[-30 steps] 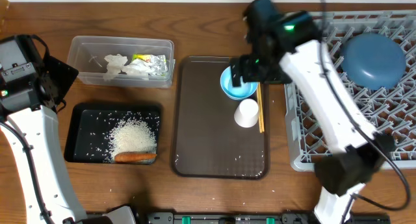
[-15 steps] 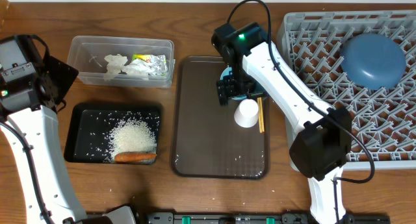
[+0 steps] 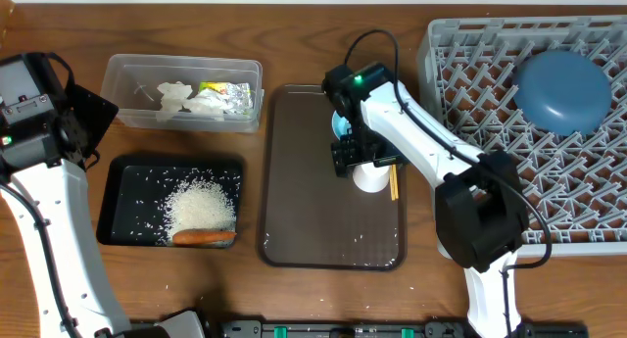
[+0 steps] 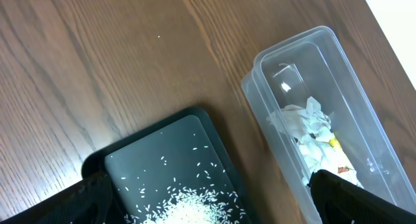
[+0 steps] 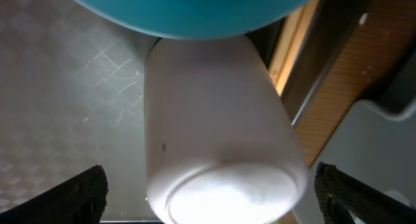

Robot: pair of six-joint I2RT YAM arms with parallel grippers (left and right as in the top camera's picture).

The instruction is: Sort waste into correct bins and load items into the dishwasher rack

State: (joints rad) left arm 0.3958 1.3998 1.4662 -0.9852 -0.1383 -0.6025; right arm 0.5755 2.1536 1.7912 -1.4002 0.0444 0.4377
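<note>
Centre frame, the right gripper (image 3: pixel 355 163) hangs wide open and empty astride the small white cup (image 5: pixel 214 133), which sits on the dark brown serving tray (image 3: pixel 304 191) just below the small light blue bowl (image 5: pixel 195 10), with the thin wooden chopsticks (image 3: pixel 393 176) at its right. A clean pickup likely means closing squarely across the cup's body, clear of both neighbours, then lifting toward the large grey plastic dishwasher rack (image 3: pixel 470 73) at upper right.

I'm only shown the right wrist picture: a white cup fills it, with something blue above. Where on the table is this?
Observer: The small white cup stands on a dark brown serving tray, mid-table.
Operator: And the blue thing?
Observer: A small light blue bowl on the same tray, just behind the cup, mostly hidden by the right arm.
Operator: Is anything in the rack?
Observer: Yes, a large round blue bowl sits in the dishwasher rack, right of the tray.
</note>
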